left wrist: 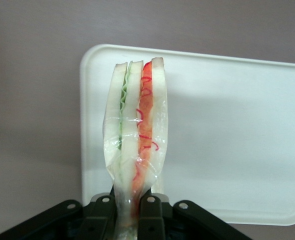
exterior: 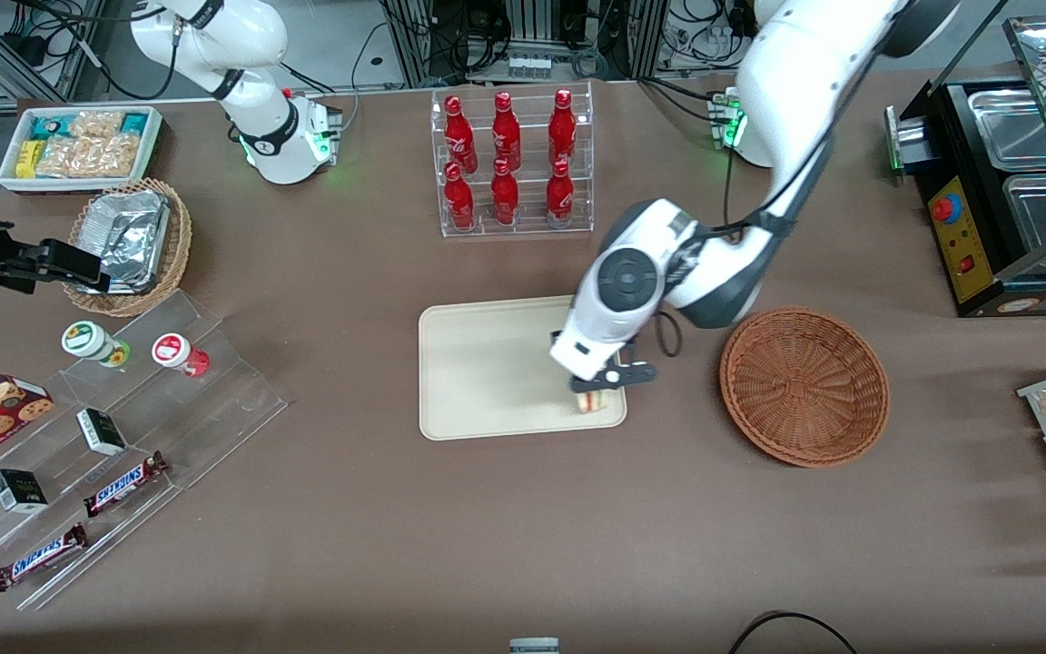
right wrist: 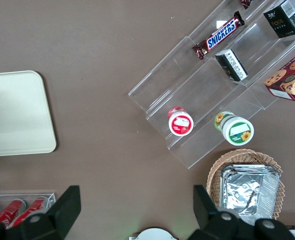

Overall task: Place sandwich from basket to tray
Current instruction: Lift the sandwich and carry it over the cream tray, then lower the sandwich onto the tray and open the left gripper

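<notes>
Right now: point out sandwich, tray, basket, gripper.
sandwich (left wrist: 137, 125), left wrist view, wrapped middle.
tray (exterior: 478, 372), front view, bare floor.
basket (exterior: 804, 386), front view, woven bottom.
gripper (left wrist: 134, 212), left wrist view, over tray, between fingers pinching sandwich.

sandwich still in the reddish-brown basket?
No. In the front view the basket holds nothing, and the tool is shut on the sandwich over the tray.

The gripper (exterior: 597, 385), its black matt plastic fingers (left wrist: 150, 215) closing on the sandwich (left wrist: 135, 135) in glossy, crinkled clear film, is hanging over the smooth matt cream tray (exterior: 478, 372), beside the rough woven wicker basket (exterior: 804, 385) on the matt brown desk (exterior: 487, 545).
</notes>
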You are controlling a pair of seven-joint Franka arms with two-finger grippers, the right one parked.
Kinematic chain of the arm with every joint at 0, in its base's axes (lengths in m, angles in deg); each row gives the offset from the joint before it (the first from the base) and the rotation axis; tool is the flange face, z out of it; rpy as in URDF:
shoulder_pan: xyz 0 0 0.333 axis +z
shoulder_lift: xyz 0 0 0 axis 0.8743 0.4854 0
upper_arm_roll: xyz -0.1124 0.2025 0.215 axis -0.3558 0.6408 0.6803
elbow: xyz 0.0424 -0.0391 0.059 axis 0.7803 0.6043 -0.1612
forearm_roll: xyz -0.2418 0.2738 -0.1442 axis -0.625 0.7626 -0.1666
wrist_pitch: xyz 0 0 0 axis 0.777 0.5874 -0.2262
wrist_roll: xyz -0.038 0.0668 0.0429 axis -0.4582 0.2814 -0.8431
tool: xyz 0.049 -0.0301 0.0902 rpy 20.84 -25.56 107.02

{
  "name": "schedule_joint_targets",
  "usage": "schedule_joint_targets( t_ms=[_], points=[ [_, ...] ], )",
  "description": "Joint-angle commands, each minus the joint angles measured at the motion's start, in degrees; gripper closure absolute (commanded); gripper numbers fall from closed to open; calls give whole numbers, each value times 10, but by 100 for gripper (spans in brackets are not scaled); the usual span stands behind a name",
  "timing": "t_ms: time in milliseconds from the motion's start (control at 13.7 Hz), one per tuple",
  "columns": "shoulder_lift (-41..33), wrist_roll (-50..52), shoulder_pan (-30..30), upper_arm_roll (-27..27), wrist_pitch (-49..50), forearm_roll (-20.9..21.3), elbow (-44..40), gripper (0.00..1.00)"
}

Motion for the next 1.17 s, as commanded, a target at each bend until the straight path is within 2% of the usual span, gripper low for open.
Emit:
schedule_joint_targets(
  t_ms=[0, 439, 878, 1098],
  points=[
    [52, 29, -35, 5, 14, 22, -70, 100],
    [107, 36, -84, 7, 16, 23, -128, 100],
    [127, 48, -95, 9, 13, 25, -139, 100],
    [141, 76, -102, 9, 9, 58, -145, 100]
  ],
)
